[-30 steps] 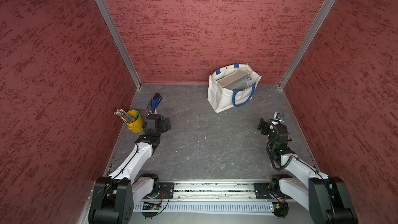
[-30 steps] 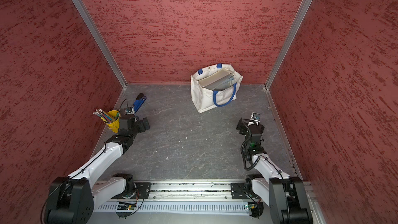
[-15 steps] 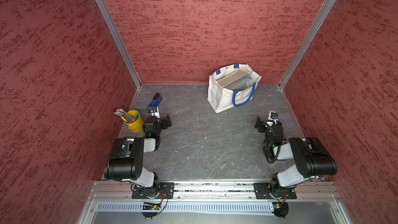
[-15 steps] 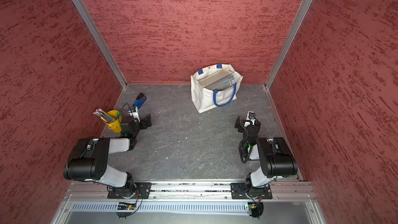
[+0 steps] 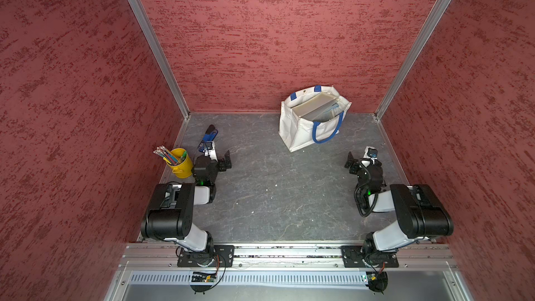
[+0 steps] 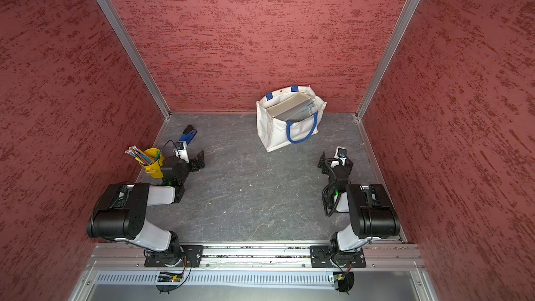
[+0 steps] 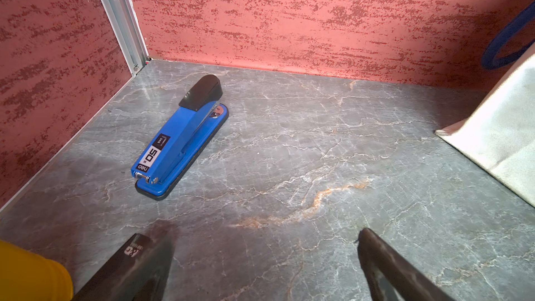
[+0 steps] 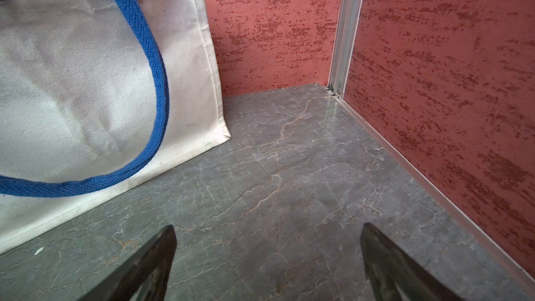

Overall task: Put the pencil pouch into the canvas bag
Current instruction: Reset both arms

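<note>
The canvas bag [image 5: 301, 131] stands upright at the back of the desk [image 5: 275, 192] with its mouth open. A flat grey thing leaning inside it looks like the pencil pouch [image 5: 325, 111], though it is too small to be sure. The left pincer [image 7: 262, 234] is spread and empty, low over the desk between the stapler [image 7: 179, 140] and the yellow bucket [image 5: 181, 163]. The right pincer [image 8: 268, 227] is also spread and empty, near the bag's front corner and its drooping blue handle [image 8: 156, 82]. The placing seems done. What remains is probably to keep both arms clear of the handle so the bag isn't tipped.
</note>
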Available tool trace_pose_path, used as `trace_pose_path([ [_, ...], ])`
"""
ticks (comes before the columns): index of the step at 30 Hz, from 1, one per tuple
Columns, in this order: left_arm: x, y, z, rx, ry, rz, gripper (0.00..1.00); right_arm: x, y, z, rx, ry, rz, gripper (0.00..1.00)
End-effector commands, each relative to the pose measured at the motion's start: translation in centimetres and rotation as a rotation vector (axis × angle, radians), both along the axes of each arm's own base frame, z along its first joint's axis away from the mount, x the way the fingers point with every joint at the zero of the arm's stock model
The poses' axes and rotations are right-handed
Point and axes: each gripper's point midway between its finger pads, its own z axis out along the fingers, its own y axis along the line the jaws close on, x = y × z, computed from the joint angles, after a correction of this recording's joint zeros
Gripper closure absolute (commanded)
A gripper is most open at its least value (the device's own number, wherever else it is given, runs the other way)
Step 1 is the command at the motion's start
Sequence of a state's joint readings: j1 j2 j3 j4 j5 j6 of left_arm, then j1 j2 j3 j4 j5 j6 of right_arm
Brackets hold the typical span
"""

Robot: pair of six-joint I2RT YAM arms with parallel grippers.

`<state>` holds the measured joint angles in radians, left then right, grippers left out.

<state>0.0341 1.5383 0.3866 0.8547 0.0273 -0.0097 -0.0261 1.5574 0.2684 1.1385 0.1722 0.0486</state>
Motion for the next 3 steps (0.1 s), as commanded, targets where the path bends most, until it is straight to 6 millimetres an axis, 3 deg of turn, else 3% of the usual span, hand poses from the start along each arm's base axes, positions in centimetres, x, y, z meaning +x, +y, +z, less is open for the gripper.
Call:
trace_pose_path([
  [1, 0.17, -0.18, 0.69, 0.009, -0.025, -0.016, 0.01, 0.41, -0.24, 1.17, 0.0, -0.037, -0.002, 0.01],
  [3, 0.12, -0.24, 0.74, 0.01, -0.031, -0.017, 0.01, 0.42, -0.19, 1.16, 0.003, -0.038, -0.001, 0.01],
])
